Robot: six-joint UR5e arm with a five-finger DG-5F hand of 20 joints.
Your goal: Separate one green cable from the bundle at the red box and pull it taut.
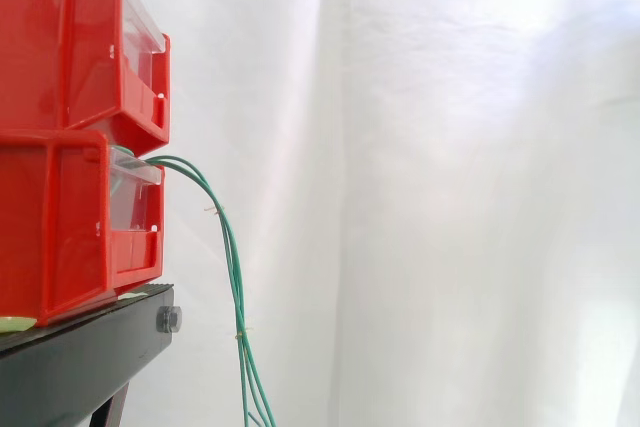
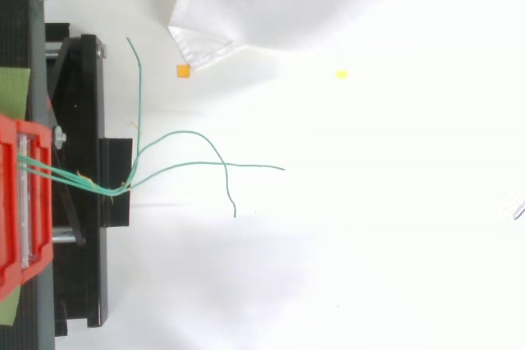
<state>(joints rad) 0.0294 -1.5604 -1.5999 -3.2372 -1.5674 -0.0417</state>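
Thin green cables [image 1: 232, 257] come out of the front of the lower red bin [image 1: 60, 227] and hang down together past the black stand's edge. From above, the cable bundle [image 2: 107, 189] leaves the red bin [image 2: 12, 202] and splits into three strands on the white floor: one runs up the view [image 2: 138, 88], one reaches right [image 2: 246, 165], one curls down [image 2: 225, 178]. Small yellowish ties mark the bundle near the stand.
A second red bin [image 1: 70, 47] is stacked on the lower one. The black stand [image 1: 80, 352] carries both. A white curtain hangs behind. On the floor lie a small orange cube [image 2: 183, 71] and a yellow spot [image 2: 341, 75].
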